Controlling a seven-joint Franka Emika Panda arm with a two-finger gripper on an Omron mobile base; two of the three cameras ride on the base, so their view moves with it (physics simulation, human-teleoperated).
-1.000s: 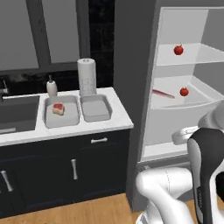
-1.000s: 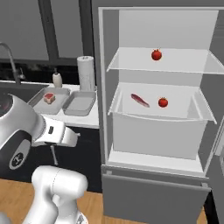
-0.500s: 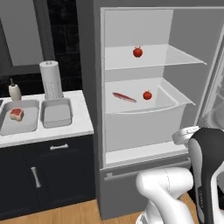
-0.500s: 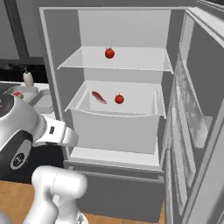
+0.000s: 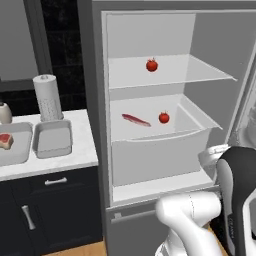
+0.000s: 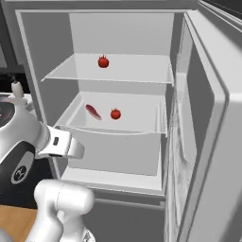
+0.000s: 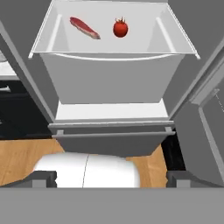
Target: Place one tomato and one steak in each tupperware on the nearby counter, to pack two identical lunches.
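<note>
Kitchen, rendered — open fridge (image 5: 150, 125) with grey-white interior, standing just beside a dark cabinet run topped by the counter (image 5: 82, 150), a white faintly speckled slab.

Contents, fridge: one tomato (image 5: 152, 65) on the upper shelf (image 5: 200, 72); a second tomato (image 5: 164, 117) and one steak (image 5: 135, 120), near each other but apart, on the lower shelf, above the drawer bin (image 5: 160, 150). The hand view looks down onto that shelf and shows the steak and tomato lying clear of its edges.

Contents, counter: two grey tupperware trays side by side. The near tray (image 5: 51, 138) looks bare; the far tray (image 5: 15, 147) already holds a steak piece (image 5: 5, 140), and no tomato can be made out in it. A paper towel roll (image 5: 47, 97) stands behind them, and a small white bottle (image 5: 4, 113) at the left edge.

Gripper (image 7: 111, 177): jaws spread wide, holding nothing, well back from the bin and pointed toward it.

Judged stage: approach to the fridge, nothing yet picked for the next placement.

Risks:
- Steak is thin and flat on the lower shelf — fingers may slide over it or pinch only an edge, so it drops on the way out.
- Tomato is round; an off-centre close could roll it toward the shelf edge or into the steak.
- Shelf's front lip and the open door (image 6: 208, 142) crowd the reach; a low path could knock the lip.
- Pairing error: a second steak into the far tray would spoil the match.

Writing, brands, labels: none readable anywhere.
</note>
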